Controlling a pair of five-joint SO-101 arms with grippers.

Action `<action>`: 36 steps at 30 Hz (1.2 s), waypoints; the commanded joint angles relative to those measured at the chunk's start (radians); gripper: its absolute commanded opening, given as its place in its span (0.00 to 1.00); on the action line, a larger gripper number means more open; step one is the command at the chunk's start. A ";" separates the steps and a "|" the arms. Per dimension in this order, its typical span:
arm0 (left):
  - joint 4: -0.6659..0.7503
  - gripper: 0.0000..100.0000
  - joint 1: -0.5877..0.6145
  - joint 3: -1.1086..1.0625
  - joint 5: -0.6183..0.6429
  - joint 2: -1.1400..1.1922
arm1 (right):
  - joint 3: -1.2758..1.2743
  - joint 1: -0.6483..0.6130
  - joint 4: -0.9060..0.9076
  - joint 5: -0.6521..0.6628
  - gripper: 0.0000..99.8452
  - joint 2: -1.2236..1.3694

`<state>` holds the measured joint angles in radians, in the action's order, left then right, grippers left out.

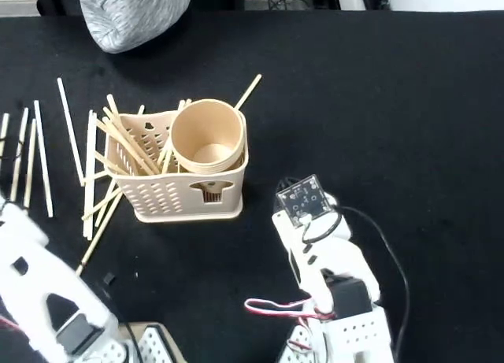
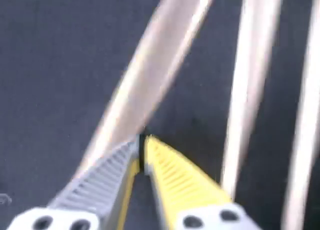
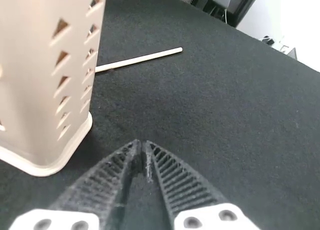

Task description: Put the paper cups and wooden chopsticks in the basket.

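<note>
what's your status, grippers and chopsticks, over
Left gripper shut, over loose chopsticks. Right gripper shut, beside basket. Paper cups in basket with several chopsticks. Nothing blocking.

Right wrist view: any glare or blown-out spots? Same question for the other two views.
Right wrist view: the room beyond the table is blown out white, while the basket is evenly lit. High view: no glare on the black table. Left wrist view: the chopsticks are bright against the dark table, with no hard shadows.
</note>
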<state>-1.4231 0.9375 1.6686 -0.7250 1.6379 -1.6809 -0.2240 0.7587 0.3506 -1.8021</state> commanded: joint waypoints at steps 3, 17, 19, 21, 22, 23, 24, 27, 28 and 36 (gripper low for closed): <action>-0.334 0.03 -0.111 -0.012 0.083 -0.003 | 0.022 0.014 0.002 0.008 0.01 -0.088; -0.239 0.03 -0.041 -0.004 0.253 -0.295 | 0.022 0.014 0.000 0.008 0.01 -0.088; -0.135 0.04 -0.007 -0.004 0.308 -0.302 | 0.022 0.014 0.000 0.008 0.01 -0.088; -0.006 0.07 0.018 -0.012 0.388 -0.302 | 0.022 0.014 0.000 0.008 0.01 -0.088; 0.054 0.10 0.025 -0.013 0.431 -0.299 | 0.022 0.014 0.000 0.008 0.01 -0.088; 0.107 0.13 0.030 -0.015 0.473 -0.290 | 0.022 0.014 0.000 0.008 0.01 -0.088; 0.158 0.16 0.031 -0.021 0.503 -0.275 | 0.022 0.014 0.000 0.008 0.01 -0.088; 0.267 0.25 0.027 -0.022 0.528 -0.235 | 0.021 0.014 0.000 0.008 0.01 -0.088; 0.298 0.27 0.025 -0.027 0.531 -0.215 | 0.021 0.014 0.000 0.008 0.01 -0.088; 0.549 0.31 0.064 -0.193 0.542 -0.058 | 0.021 0.014 0.002 0.008 0.01 -0.088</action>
<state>-1.0180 0.9666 1.5812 -0.1972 1.5367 -1.6809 -0.2240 0.7587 0.3521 -1.8021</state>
